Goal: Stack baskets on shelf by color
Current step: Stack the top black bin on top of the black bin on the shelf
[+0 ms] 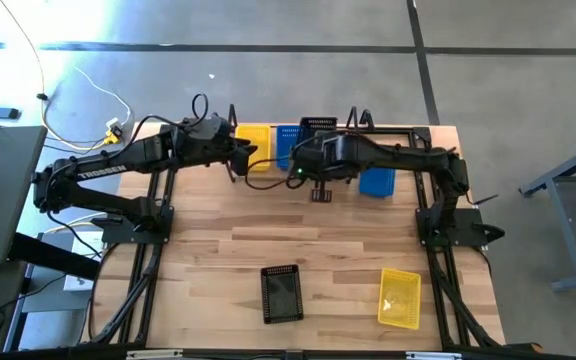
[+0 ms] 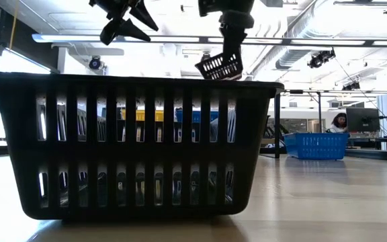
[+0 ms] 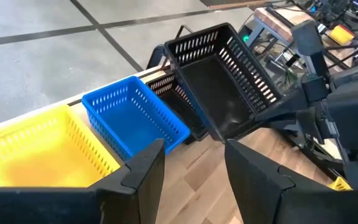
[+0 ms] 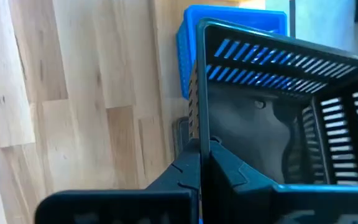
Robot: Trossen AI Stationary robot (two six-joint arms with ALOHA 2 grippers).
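One black basket (image 3: 219, 81), perforated, tilted, clamped in right gripper (image 4: 199, 163) fingers

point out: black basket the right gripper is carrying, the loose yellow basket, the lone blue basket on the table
held black basket (image 3: 219, 74), left wrist view, on its inside floor
loose yellow basket (image 1: 400, 297), high view, on its middle
lone blue basket (image 2: 316, 145), low view, on its side wall

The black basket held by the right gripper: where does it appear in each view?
High view: black basket at the table's far edge, centre.
Low view: small, hanging tilted near the top centre, under the right gripper.
Left wrist view: tilted above the shelf, beside the blue basket.
Right wrist view: fills the frame's right.
Shared landmark: that blue basket.
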